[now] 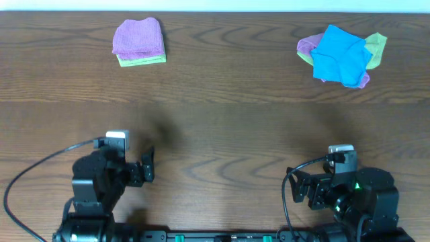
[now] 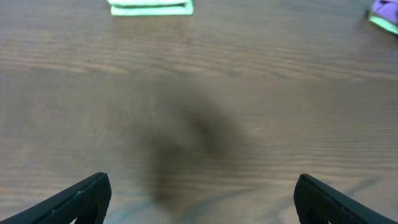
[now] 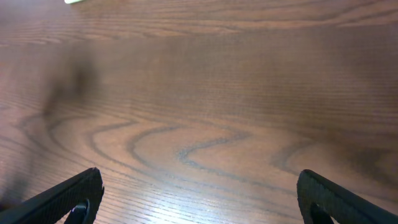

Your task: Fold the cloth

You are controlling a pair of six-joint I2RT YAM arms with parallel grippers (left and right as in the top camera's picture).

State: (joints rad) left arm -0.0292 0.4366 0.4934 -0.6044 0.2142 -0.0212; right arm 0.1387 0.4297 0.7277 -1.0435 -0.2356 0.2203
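A loose pile of cloths lies at the back right of the table, with a crumpled blue cloth (image 1: 341, 55) on top of purple and yellow-green ones. A folded stack sits at the back left, a purple cloth (image 1: 138, 37) on a green one (image 1: 142, 60); the green edge shows at the top of the left wrist view (image 2: 151, 7). My left gripper (image 1: 146, 167) is open and empty near the front left. My right gripper (image 1: 299, 189) is open and empty near the front right. Both are far from the cloths.
The brown wooden table (image 1: 222, 121) spans the whole view. A black cable (image 1: 33, 171) loops beside the left arm at the front edge. A corner of the purple cloth shows at the top right of the left wrist view (image 2: 385, 14).
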